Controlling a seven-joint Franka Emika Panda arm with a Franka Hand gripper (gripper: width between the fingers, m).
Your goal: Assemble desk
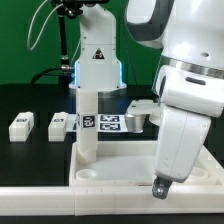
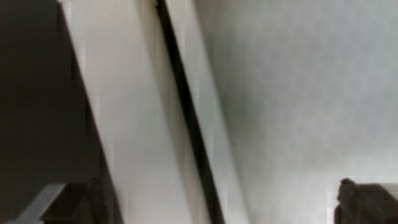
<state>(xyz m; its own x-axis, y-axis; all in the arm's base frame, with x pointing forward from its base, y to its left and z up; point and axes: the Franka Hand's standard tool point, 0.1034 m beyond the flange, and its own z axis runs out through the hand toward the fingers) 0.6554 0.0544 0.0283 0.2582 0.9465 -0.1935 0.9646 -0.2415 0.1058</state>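
The white desk tabletop lies flat at the front of the table. One white leg stands upright in its far corner, on the exterior view's left. Two loose white block legs lie on the black table further left. Another white part lies behind the arm. My gripper hangs low over the tabletop's near right part. In the wrist view the gripper is open. Its dark fingertips sit wide apart at the frame's edges, over the tabletop's white rim and a dark slit.
The marker board lies behind the upright leg. A white border rail runs along the front edge. The robot base stands at the back and the bulky arm fills the exterior view's right.
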